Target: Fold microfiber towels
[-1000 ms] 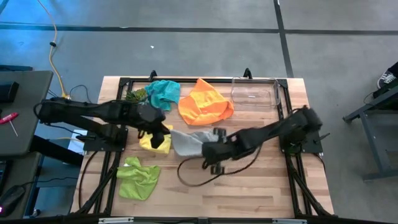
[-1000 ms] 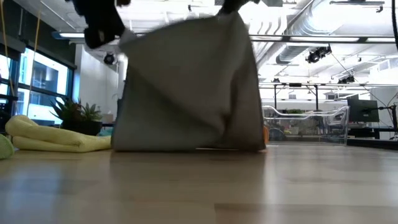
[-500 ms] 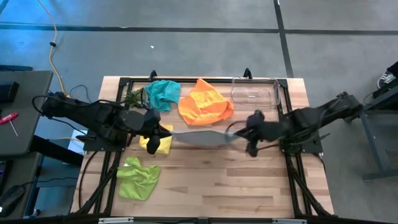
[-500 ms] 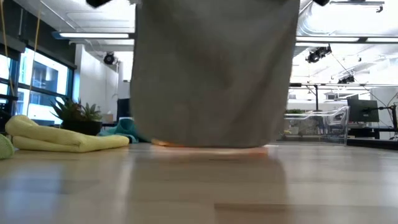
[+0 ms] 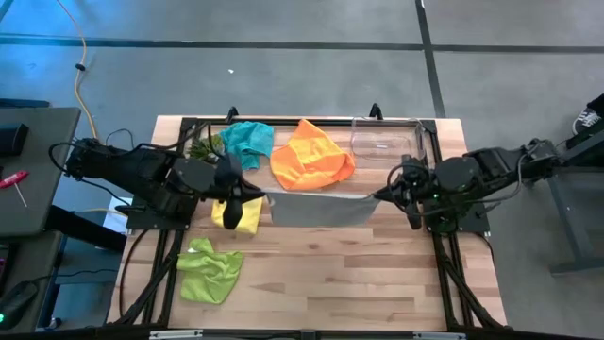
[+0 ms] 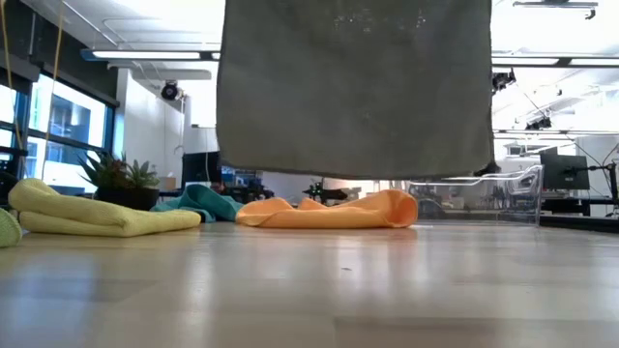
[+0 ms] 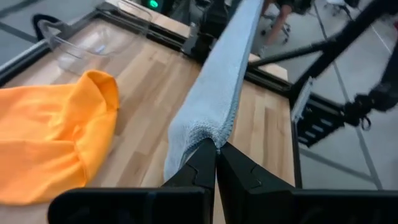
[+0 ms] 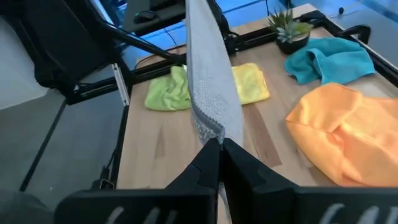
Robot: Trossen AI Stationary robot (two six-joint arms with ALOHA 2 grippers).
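Grey towel [image 5: 321,206] is up in the air over the middle of the bench [image 5: 377,283], stretched flat between both arms; in the low view its bottom edge hangs clear of the wood. Left gripper [image 5: 247,192] has its jaws pinched together on one top corner of the towel; right gripper [image 5: 385,194] is pinched on the opposite top corner, so the cloth hangs like a little curtain.

Orange towel [image 5: 311,156] lies bunched near the bench's far edge, just behind the hanging one; teal towel [image 5: 247,142] sits crumpled beside it, closer to the far left corner, next to the small spiky plant [image 5: 206,144]. Yellow towel [image 5: 238,215] lies near the left edge, partly under the left arm; lime green towel [image 5: 209,269] is crumpled toward the near left corner. Clear plastic bin [image 5: 385,142] is at the far right corner.
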